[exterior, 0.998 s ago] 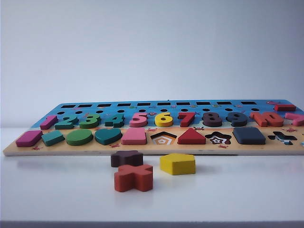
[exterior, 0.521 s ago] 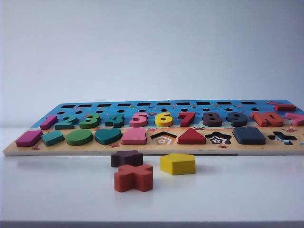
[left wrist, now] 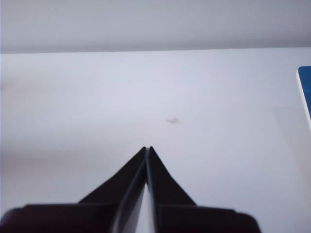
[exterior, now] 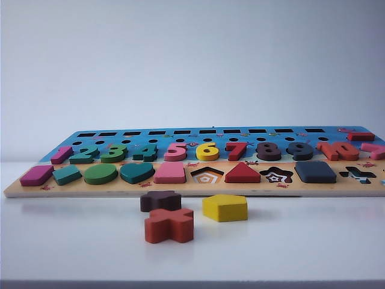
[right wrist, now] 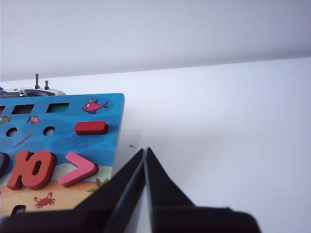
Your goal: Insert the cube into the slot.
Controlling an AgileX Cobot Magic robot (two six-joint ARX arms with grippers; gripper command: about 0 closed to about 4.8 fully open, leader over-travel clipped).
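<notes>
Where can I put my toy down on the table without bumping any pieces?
The white table is bare left of the orange-red cross and right of the yellow pentagon. The middle is crowded: cross, pentagon and brown star huddle before the puzzle board. The cube already sits in the board. Both tools, left and right, are shut, off to the board's sides.

long puzzle board [exterior: 54, 191] across the white table [exterior: 313, 247], numbers in a row on its blue far half, coloured shapes along the near edge. in front of it, off the board: brown star [exterior: 160, 200], orange-red cross [exterior: 169, 225] nearest, yellow pentagon [exterior: 225, 208] to the right.
</notes>
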